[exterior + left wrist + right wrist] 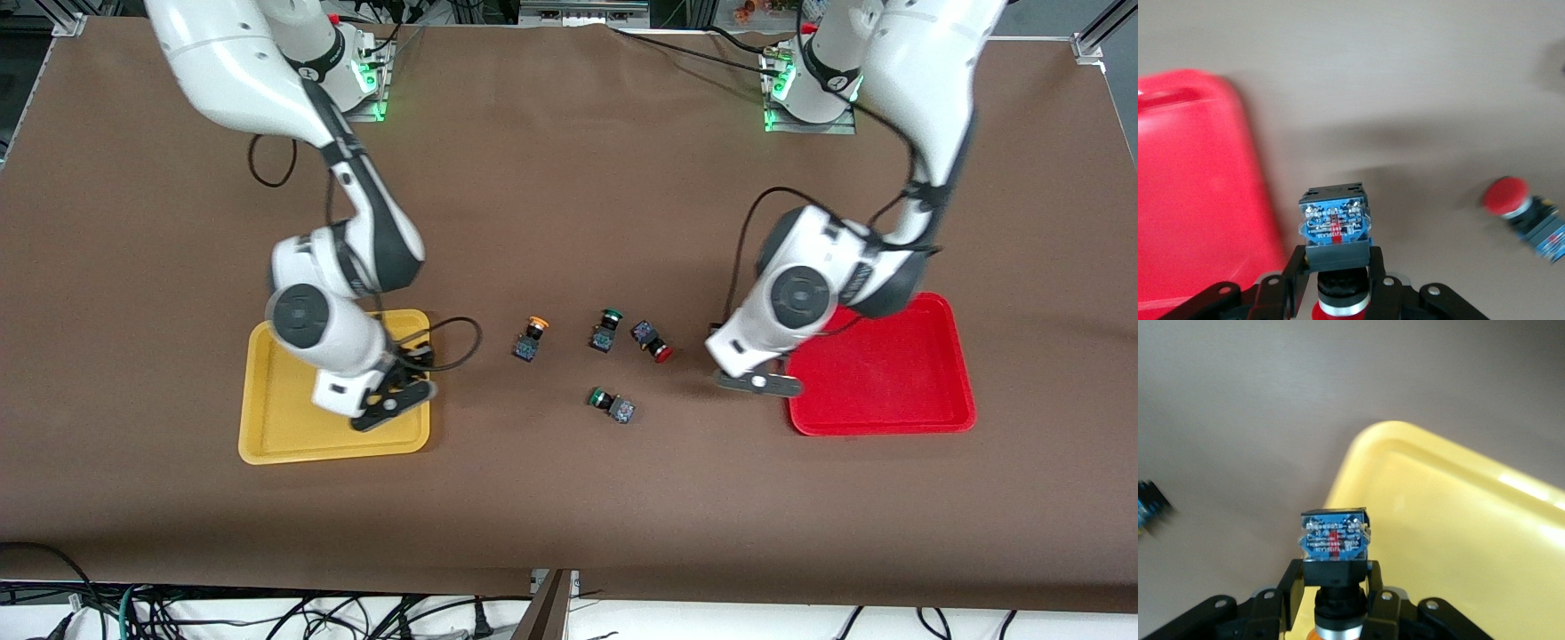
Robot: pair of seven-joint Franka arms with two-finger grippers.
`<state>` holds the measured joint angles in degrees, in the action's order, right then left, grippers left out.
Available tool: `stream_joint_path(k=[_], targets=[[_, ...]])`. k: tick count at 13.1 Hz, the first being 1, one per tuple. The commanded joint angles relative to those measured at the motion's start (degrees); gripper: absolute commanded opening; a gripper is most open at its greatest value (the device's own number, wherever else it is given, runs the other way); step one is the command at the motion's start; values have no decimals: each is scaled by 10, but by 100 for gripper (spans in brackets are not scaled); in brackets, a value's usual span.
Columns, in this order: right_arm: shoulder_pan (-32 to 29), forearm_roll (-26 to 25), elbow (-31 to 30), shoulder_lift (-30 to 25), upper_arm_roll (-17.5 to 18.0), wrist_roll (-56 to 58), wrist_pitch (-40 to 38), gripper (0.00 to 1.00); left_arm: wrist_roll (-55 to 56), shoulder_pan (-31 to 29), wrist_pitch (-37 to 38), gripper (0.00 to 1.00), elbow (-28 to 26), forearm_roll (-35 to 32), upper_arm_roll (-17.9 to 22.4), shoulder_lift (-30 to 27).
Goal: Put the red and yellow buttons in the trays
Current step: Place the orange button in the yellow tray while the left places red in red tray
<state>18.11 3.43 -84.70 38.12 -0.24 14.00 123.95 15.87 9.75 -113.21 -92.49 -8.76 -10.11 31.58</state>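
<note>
1. Front view shows the right tool (391, 402) over the yellow tray (276, 418), at the tray edge that faces the middle of the worktop (569, 196).
2. Right wrist view shows the right tool (1335, 603) pinching a yellow-capped button (1334, 547) by its black neck, blue terminal block pointing away from the wrist (only a sliver of orange cap shows between the fingers (1293, 587)); the yellow tray (1458, 540) lies under it, its rounded corner close by.
3. Front view puts the left tool (760, 384) over the bare worktop just beside the red tray (889, 382), at the tray edge that faces the middle.
4. Left wrist view shows the left tool (1338, 287) clamped on a red-capped button (1335, 223), block outward, red cap down between the fingers (1295, 270); the red tray (1198, 193) is beside it, not under it.
5. Four buttons lie on the worktop between the trays: a yellow-capped one (530, 339) toward the right arm's end, a green-capped one (605, 330) in the middle, a second red-capped one (652, 340) just beside that toward the left arm's end and lying on its side, also seen in the left wrist view (1528, 213).
6. Another green-capped button (612, 404) lies on its side nearer the front camera than the other three
</note>
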Motion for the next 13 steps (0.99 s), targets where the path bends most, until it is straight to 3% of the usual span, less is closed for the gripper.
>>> stream_joint_path(k=[1,4,6,7,8,9,10,13], targets=[[-39,8,-37,-10,-9,96,1,9,-85,-68,60,0,30,-20,3,-3],[-69,10,-71,7,-9,100,40,24,-138,-144,39,0,21,-49,3,37],[-83,16,-84,9,-6,91,60,67,-139,-158,18,0,19,-47,2,68],[-85,42,-77,6,-6,89,53,77,-139,-160,8,0,13,-47,2,72],[-79,70,-63,0,-5,76,28,89,-139,-160,6,11,8,-46,2,72],[-72,76,-44,-2,-5,49,-8,99,-139,-159,7,50,8,-44,2,74],[-66,76,-25,-2,-4,18,-29,99,-138,-160,8,99,9,-42,2,78],[2,76,-6,-2,-4,-170,-38,99,-132,-156,15,100,16,-42,-2,68]])
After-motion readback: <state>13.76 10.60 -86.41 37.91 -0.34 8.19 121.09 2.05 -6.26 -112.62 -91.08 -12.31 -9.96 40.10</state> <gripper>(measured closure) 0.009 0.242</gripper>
